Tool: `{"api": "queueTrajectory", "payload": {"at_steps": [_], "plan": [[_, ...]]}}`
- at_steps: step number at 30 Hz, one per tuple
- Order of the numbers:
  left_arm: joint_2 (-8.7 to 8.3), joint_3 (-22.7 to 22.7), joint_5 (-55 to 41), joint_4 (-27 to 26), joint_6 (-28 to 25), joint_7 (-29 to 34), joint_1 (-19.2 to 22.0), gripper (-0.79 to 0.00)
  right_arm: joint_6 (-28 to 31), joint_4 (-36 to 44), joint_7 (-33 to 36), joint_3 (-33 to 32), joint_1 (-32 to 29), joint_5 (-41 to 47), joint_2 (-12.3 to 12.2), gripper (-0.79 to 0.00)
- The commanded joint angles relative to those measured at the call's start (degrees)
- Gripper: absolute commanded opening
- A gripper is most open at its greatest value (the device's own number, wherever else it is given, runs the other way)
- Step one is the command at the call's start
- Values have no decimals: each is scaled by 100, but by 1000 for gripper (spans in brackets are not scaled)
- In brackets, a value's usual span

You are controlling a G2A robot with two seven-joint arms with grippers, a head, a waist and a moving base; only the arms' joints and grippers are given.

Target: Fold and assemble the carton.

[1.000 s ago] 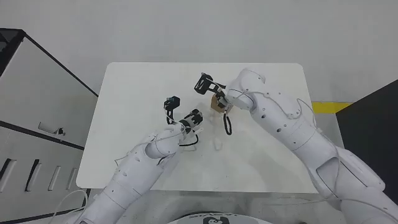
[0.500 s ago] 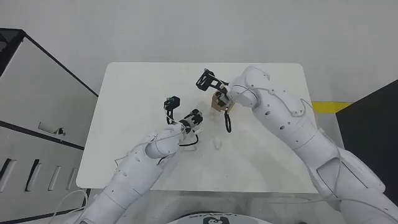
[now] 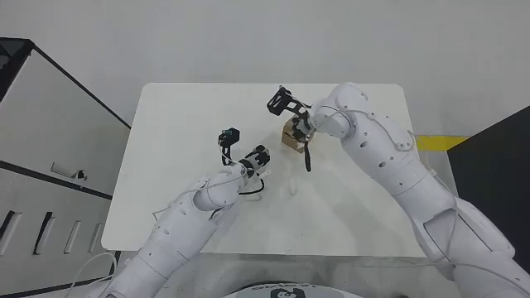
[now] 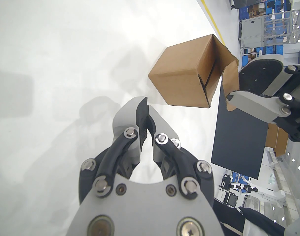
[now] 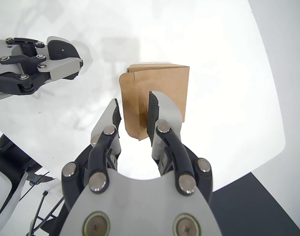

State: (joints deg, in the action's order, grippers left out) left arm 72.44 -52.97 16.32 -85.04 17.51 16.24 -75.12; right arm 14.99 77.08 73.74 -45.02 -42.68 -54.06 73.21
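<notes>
The brown carton stands on the white worktop, its raised flap between the parted fingers of the right claw. The left claw, fingers together and empty, hovers just beside it.

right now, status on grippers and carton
Right gripper open, astride carton flap. Left gripper shut, empty, just off carton. Carton on table, flap not yet tucked.

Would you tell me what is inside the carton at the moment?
Only a dark slit shows between the folded end flaps of the carton, which hide its interior. One loose flap stands between the open fingers of the right gripper.
</notes>
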Motion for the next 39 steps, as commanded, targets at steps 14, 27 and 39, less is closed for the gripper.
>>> {"api": "queueTrajectory", "payload": {"at_steps": [14, 27, 39], "plan": [[0, 0, 0, 0, 0, 0, 0, -785, 104, -246, -166, 14, 96, -85, 26, -493], [0, 0, 0, 0, 0, 0, 0, -785, 251, -485, -192, 40, 165, -5, 59, -440], [0, 0, 0, 0, 0, 0, 0, -785, 307, -696, -238, 163, 264, 35, 123, -493]]}}
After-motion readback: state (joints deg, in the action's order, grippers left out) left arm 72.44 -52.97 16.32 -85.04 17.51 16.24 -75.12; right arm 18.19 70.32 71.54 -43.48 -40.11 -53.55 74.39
